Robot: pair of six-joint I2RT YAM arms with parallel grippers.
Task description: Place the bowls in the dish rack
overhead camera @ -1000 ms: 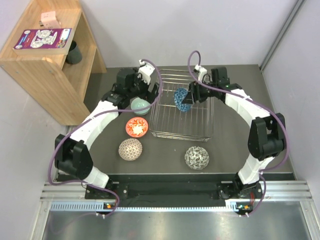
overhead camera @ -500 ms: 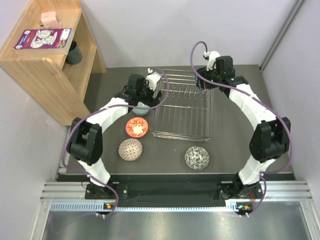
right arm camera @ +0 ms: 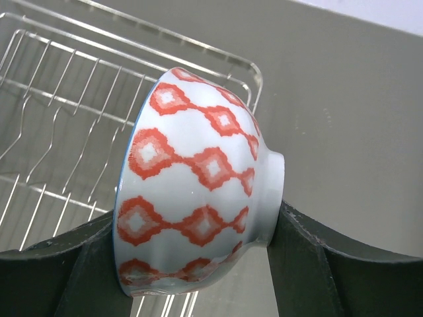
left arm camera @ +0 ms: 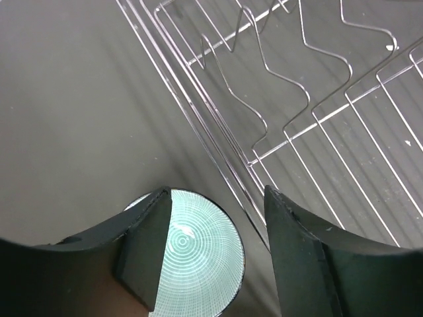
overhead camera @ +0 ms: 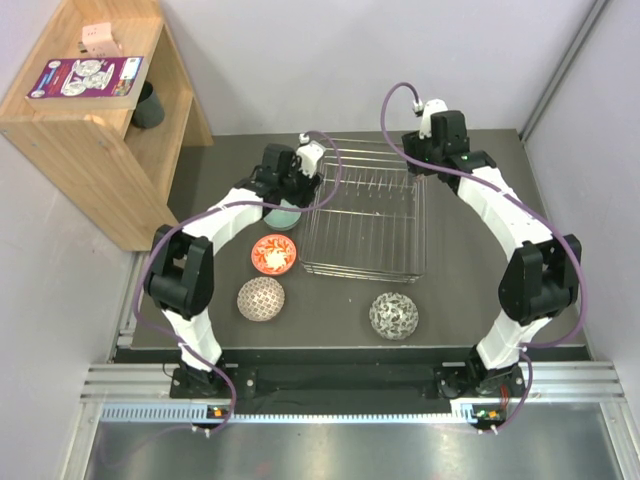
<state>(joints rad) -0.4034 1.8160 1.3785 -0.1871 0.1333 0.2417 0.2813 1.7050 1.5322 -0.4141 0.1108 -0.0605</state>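
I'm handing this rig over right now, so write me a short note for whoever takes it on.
Left gripper: open, fingers straddling the mint bowl on the table beside the dish rack.
Right gripper: shut on the orange-diamond bowl, held on its side near the rack's far corner.
Floral bowl, mesh bowl, grey-white bowl: on the table.
Done: none racked. Left: all five.

A robotics lab test cell is shown: a left arm (overhead camera: 225, 215) and a right arm (overhead camera: 500, 215) are bolted to a metal rail (overhead camera: 590, 385) at the near edge of a dark desk (overhead camera: 470, 270). Purple cables (overhead camera: 335, 175) are looped from the arms, and the cell is closed in by bare grey walls (overhead camera: 400, 60). Household things include a wire dish rack (overhead camera: 365, 215) and a wooden shelf (overhead camera: 70, 130).
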